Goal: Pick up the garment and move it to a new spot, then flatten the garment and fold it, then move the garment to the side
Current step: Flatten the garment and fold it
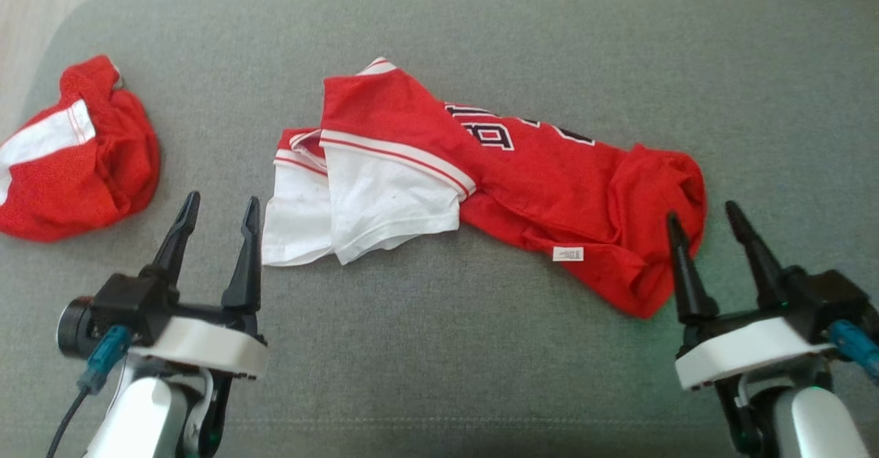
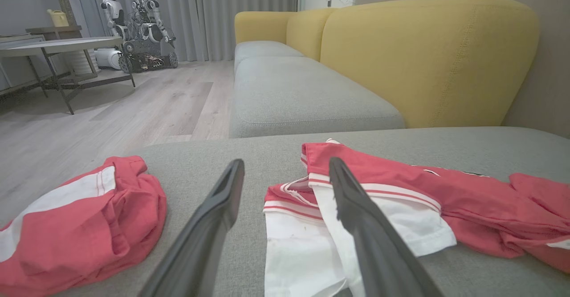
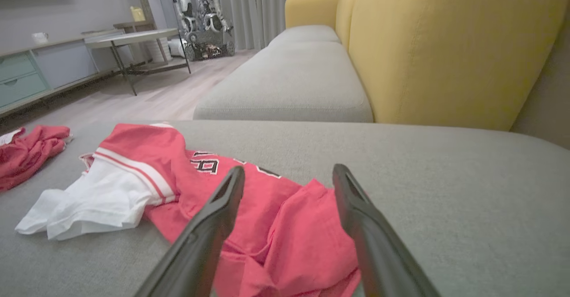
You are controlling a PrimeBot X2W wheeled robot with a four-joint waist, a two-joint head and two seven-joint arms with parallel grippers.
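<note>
Jersey [image 1: 542, 169]: lies rumpled across the middle of the cushion [image 1: 439, 25], red body towards the cushion's right half, white part [image 1: 384, 204] towards its left; held by nothing
Lie: stretched roughly along the cushion's length, probably so that each end falls in front of one arm
Folds: red end bunched and doubled over; white part stacked in two layers; black lettering half hidden under a red flap; far from flat
Tag [image 1: 568, 253]: small white label on the red cloth's edge nearest the cushion's front, a hint that this side is turned over
Left gripper [image 1: 222, 200]: fingers spread wide, grasping nothing; hovers over the cushion's front left, tips just beside the white part, no contact evident
Right gripper [image 1: 702, 212]: fingers spread wide, released, nothing between them; sits over the cushion's front right, tips at the bunched red end; touching or not, cannot tell
Reason for stance: one gripper at each end suits a two-handed pinch and outward pull to spread the cloth
Bundle [image 1: 82, 163]: second red-and-white garment heaped at the cushion's left end, well apart from the jersey, seemingly out of the way
Stage: judged as flattening not yet begun, folding and the move aside still ahead
Next need: grip on single-layer corners, then a pull along the cushion
Risk: catching both layers at once, or thin cloth slipping free
</note>
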